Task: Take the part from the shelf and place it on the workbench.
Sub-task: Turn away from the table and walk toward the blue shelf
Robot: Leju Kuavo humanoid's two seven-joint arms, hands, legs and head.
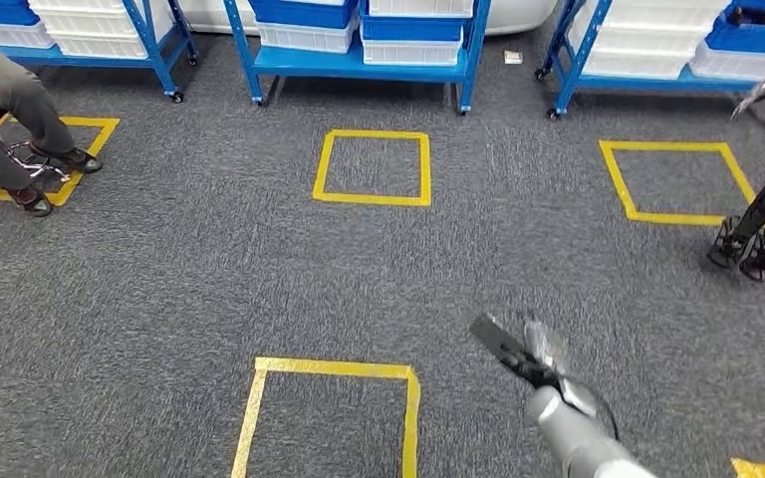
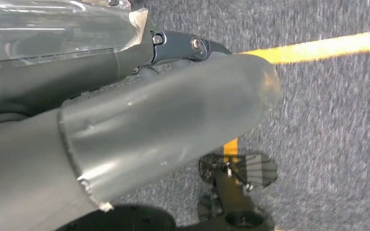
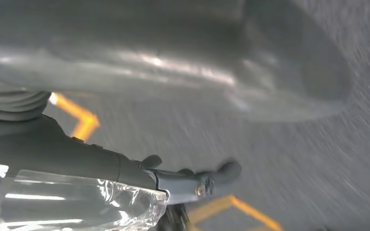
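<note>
Shelf ahead, well apart from hands.
Right hand [image 1: 528, 354] nearer, fingers apart, holding nothing; left hand [image 2: 173, 48] grip state: cannot tell. Blue shelf [image 1: 359, 60] straight fwd; part not identifiable.

Open carpet [image 1: 259, 269] before blue shelves [image 1: 359, 60]

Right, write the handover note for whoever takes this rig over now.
Right hand: raised over the grey carpet, fingers stretched out, nothing in it.
Left hand: seen close up from its wrist, hanging above the floor; whether it is open or shut cannot be told.
Shelves: blue racks with white and blue bins, across the floor ahead.
A seated person is at the far left.
Done: nothing; no part picked.
Left: reach a shelf, take the part, put it on the workbench.
</note>
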